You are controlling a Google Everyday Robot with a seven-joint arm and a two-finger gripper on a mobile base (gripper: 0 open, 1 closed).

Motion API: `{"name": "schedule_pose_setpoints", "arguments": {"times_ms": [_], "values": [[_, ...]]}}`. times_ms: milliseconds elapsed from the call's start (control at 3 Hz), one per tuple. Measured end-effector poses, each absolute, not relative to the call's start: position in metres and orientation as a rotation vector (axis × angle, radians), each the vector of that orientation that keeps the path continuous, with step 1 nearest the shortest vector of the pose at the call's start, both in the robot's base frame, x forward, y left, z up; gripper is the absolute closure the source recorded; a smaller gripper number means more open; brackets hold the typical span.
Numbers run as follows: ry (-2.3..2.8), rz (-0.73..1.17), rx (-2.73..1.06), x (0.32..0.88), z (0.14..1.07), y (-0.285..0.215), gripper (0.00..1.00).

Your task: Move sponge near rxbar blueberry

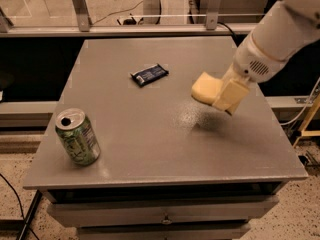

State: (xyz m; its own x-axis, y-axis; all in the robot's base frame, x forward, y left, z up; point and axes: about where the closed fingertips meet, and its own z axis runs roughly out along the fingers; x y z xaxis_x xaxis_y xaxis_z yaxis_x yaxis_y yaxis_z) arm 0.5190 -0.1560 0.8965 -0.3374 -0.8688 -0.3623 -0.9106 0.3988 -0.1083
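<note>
The pale yellow sponge hangs in the air above the right part of the grey table, with its shadow on the surface below. My gripper is shut on the sponge's right end; one pale finger covers part of it. The rxbar blueberry, a dark navy wrapped bar, lies flat on the table at centre back, to the left of the sponge and apart from it.
A green soda can stands upright near the table's front left corner. The white arm reaches in from the upper right. A railing and posts run behind the table. Drawers sit under the front edge.
</note>
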Motion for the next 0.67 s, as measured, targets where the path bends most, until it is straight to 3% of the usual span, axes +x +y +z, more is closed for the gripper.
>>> {"name": "schedule_pose_setpoints", "arguments": {"times_ms": [667], "values": [[2.238, 0.048, -1.41, 0.595, 0.958, -0.151, 1.0]]}}
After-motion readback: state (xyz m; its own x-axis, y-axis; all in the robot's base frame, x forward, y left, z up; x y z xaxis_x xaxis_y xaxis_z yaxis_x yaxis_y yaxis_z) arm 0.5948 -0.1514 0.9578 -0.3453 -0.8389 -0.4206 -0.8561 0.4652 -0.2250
